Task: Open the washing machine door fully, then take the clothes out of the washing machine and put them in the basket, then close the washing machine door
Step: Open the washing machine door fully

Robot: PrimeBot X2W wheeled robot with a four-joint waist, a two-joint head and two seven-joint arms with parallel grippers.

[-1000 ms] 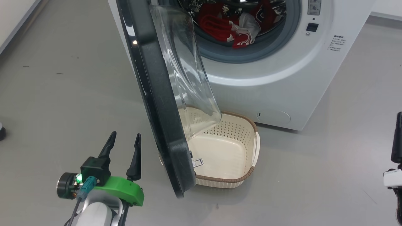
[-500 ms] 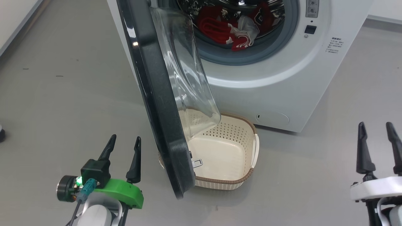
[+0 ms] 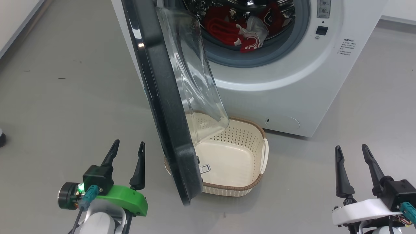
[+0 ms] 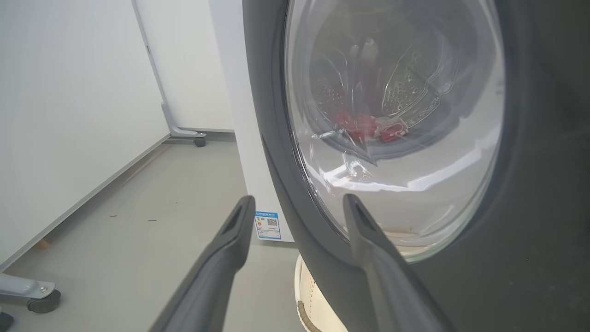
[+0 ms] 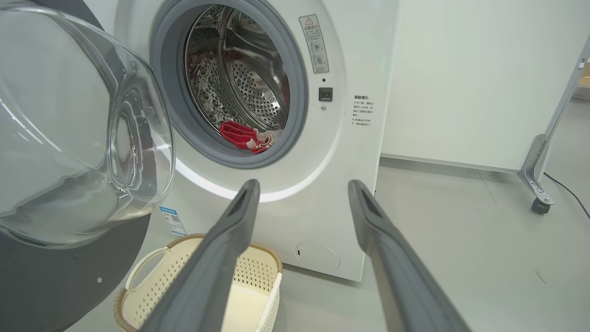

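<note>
Finish opening the washing machine door [image 3: 162,97] before reaching for anything: swung only part-way out from the washing machine [image 3: 276,94], edge-on in the head view, with the glass bowl [image 3: 191,74] hanging above part of the basket [image 3: 256,183] on the floor just in front. Push from the inner face, toward the hinge side, most likely with the right gripper [image 3: 351,147], hovering well above the floor, well apart from the door. Avoid using the left gripper [image 3: 129,143], hovering just beside the outer black rim [image 3: 182,169] and placed only to shut it. Note both pairs of fingers spread wide, empty, touching nothing. Press on the rim rather than the bowl, slowly and lightly, right to the end of the swing. Mind the basket below; avoid nudging it. Leave the red clothes [image 3: 234,29], heaped low at the front of the drum [image 5: 249,87], for afterwards.
</note>
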